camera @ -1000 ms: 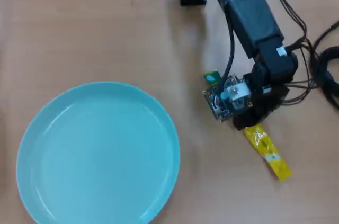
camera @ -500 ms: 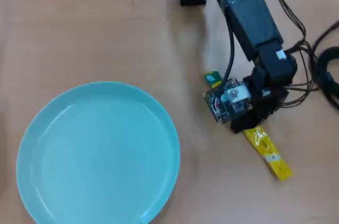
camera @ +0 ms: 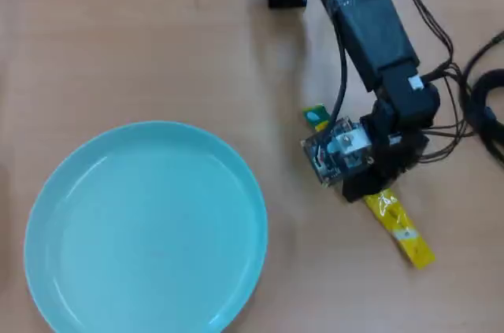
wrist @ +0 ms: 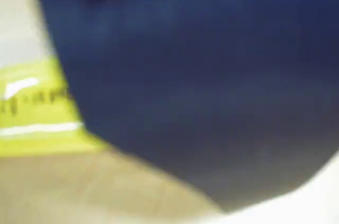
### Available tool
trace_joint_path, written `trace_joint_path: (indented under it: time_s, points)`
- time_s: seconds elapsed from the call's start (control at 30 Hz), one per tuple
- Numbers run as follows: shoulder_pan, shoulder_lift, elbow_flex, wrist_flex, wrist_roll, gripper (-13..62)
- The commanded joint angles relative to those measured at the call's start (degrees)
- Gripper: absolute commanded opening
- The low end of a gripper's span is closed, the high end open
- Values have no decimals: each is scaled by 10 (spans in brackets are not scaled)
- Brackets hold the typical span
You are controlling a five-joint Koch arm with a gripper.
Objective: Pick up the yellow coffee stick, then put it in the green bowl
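Item: yellow coffee stick (camera: 400,228), lying on the table under the gripper (camera: 358,179), right of the green bowl (camera: 55,191). Jaw state: we cannot tell. We advise gripping across its narrow width.

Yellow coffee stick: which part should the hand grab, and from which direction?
Grip the yellow coffee stick near mid-length, across its narrow width, coming straight down. It lies flat and diagonal on the table, so jaws should straddle its long edges. The hand already covers the middle; its jaws are hidden.
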Motion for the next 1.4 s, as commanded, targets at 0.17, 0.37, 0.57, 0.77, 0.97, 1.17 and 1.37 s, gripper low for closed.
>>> trace_joint_path:
  time_s: [0.17,0.37,0.57,0.77,0.97,1.17,1.37]
  points:
    - [10,-13,-53,-46,5,336]
    - [10,-14,-52,-56,6,265]
    - [10,-14,-47,-54,6,41]
    - [9,-14,-47,-50,5,-54]
    - [7,-14,-47,-45,6,-69]
    - [6,-11,-50,-16,-11,-69]
    - [6,-6,-54,9,-120,-69]
